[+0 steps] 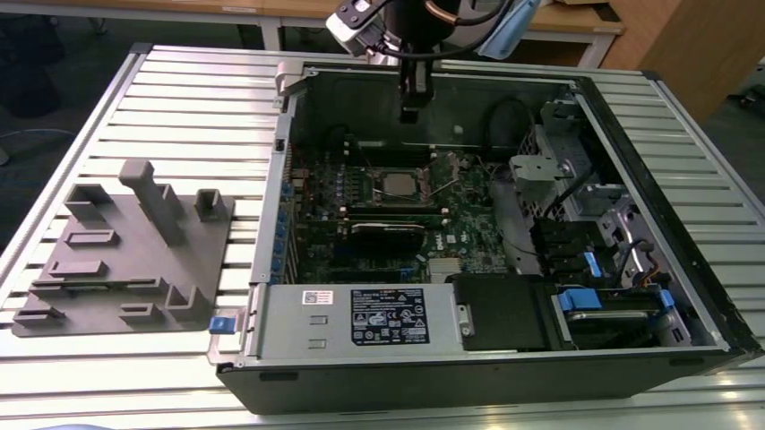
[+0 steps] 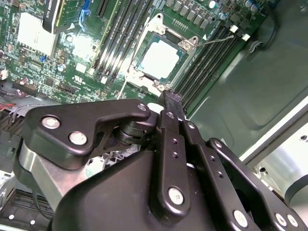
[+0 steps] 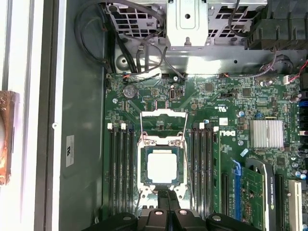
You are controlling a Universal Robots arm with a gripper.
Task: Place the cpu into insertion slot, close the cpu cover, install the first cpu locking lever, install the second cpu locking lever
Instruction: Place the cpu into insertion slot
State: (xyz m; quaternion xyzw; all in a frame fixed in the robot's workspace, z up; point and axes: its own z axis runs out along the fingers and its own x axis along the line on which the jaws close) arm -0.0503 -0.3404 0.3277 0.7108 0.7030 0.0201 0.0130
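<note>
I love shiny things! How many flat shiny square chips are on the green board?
1. The cpu lies in the middle of the green circuit board, by the gripper in the first wrist view. Others may hide under other parts.

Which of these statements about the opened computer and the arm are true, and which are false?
1. The cpu lies in the insertion slot. True.
2. The gripper holds the cpu. False: it is shut and holds nothing.
3. The cpu cover lies flat around the cpu. True.
4. The grey fixture lies at the exterior view's right of the computer case. False: it lies at the exterior view's left of it.
</note>
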